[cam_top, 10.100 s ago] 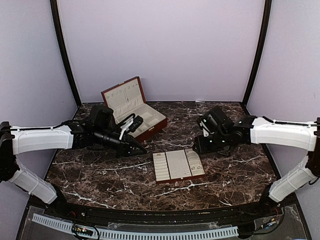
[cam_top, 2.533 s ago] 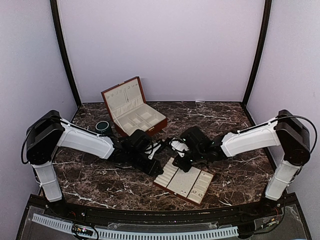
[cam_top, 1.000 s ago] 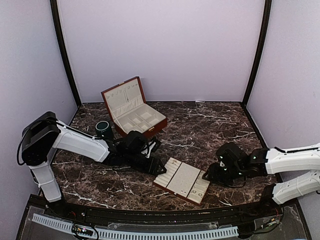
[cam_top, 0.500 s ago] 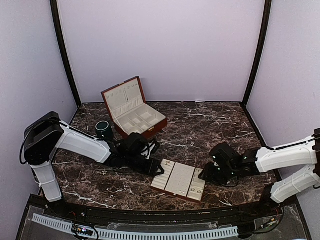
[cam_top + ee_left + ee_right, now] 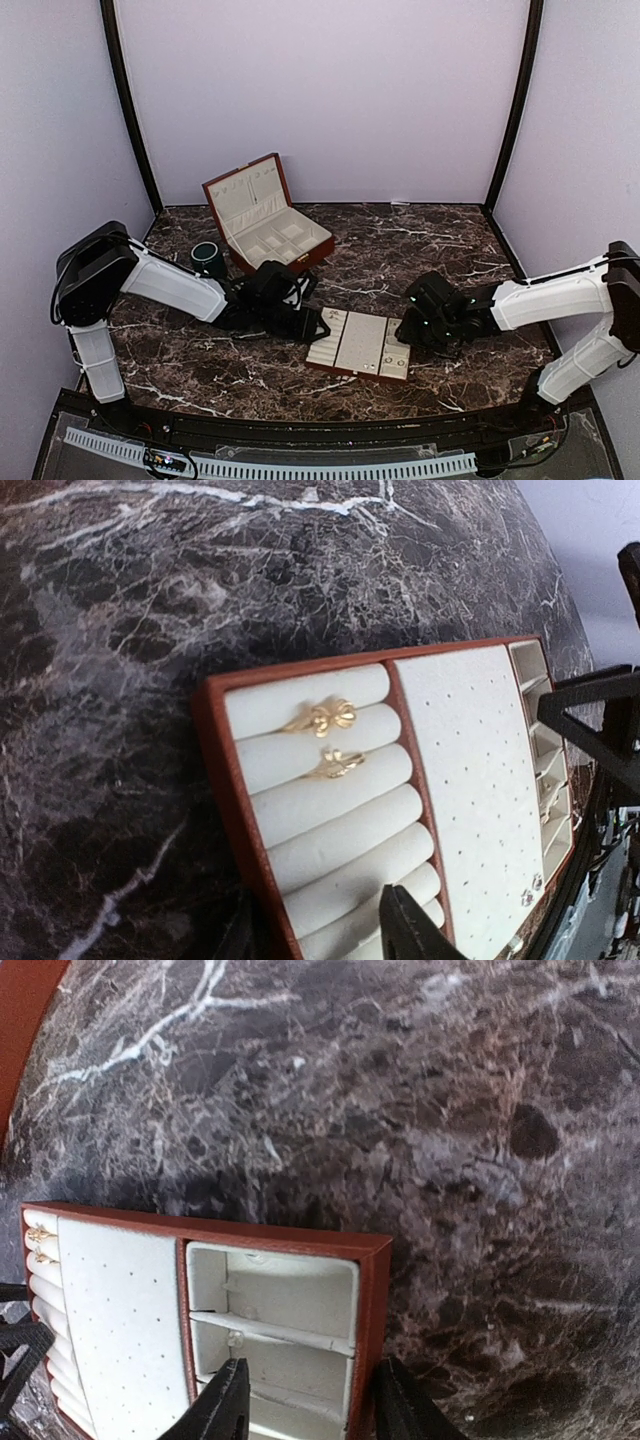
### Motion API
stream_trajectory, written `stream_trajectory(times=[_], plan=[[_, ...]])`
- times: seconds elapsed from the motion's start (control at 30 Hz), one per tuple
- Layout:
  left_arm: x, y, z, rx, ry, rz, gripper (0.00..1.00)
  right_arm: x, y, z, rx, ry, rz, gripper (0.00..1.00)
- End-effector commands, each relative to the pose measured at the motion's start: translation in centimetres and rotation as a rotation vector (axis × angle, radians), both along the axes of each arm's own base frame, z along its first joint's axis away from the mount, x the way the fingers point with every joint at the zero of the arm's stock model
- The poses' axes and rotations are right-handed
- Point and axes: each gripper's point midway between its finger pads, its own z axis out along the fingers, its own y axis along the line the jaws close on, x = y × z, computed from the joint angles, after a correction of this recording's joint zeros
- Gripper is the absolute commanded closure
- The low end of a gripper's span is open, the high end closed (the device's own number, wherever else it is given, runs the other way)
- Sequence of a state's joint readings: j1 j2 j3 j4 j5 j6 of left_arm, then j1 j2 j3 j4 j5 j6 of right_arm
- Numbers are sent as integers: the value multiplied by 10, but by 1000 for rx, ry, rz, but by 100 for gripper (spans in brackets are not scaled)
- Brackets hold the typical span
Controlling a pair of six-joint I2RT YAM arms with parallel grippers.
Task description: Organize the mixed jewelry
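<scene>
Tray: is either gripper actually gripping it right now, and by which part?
No, neither. The right gripper has its jaws astride the tray at its compartment-end wall, the left gripper at its ring-roll end, but neither clamps it.

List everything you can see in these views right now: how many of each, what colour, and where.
dark marble table: one, brown-black with white veins, under everything.
red-brown wooden box: one, cream-lined, lid open, back left.
dark green cup: one, just left of the box.
flat cream-lined compartment tray: one, red-brown frame, front centre.
gold rings: two, on the ring rolls at the tray's left end.
tiny studs: at least two, pale, near an edge of the tray's dotted panel.
left arm: one, white and black, jaws straddling the tray's left end.
right arm: one, white and black, jaws straddling the tray's right end.
</scene>
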State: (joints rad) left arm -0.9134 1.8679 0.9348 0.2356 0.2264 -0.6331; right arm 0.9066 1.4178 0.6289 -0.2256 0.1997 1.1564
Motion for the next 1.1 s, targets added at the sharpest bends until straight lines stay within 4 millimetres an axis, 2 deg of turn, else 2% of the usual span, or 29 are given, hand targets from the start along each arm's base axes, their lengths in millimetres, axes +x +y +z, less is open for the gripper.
stream_trajectory(times=[0.0, 0.1, 0.2, 0.27, 0.33, 0.43, 0.57, 0.67, 0.7, 0.8, 0.9, 1.07], plan=[[15, -3, 20, -53, -53, 11, 49, 35, 21, 37, 70, -132, 14, 55], [21, 14, 26, -46, -73, 45, 39, 39, 11, 42, 0, -145, 21, 47], [19, 33, 34, -34, -98, 65, 34, 43, 2, 54, -77, -173, 38, 39], [17, 45, 41, -19, -118, 75, 33, 45, 7, 66, -87, -206, 96, 35], [15, 61, 53, -15, -137, 91, 31, 44, 25, 80, -72, -243, 206, 35], [9, 87, 62, 6, -142, 111, 30, 39, 54, 100, -69, -298, 327, 35], [7, 124, 83, 41, -165, 133, 28, 21, 111, 123, -16, -365, 525, 38], [8, 149, 106, 38, -205, 149, 22, 5, 158, 127, 35, -387, 664, 42], [11, 158, 116, 23, -222, 152, 21, -1, 174, 117, 35, -377, 712, 43], [23, 188, 132, 6, -214, 180, 20, -16, 218, 114, 58, -394, 842, 47], [30, 204, 145, -17, -199, 161, 19, -31, 254, 102, 40, -404, 953, 50], [42, 230, 147, 28, -232, 189, 19, -51, 302, 83, 42, -431, 1098, 53]])
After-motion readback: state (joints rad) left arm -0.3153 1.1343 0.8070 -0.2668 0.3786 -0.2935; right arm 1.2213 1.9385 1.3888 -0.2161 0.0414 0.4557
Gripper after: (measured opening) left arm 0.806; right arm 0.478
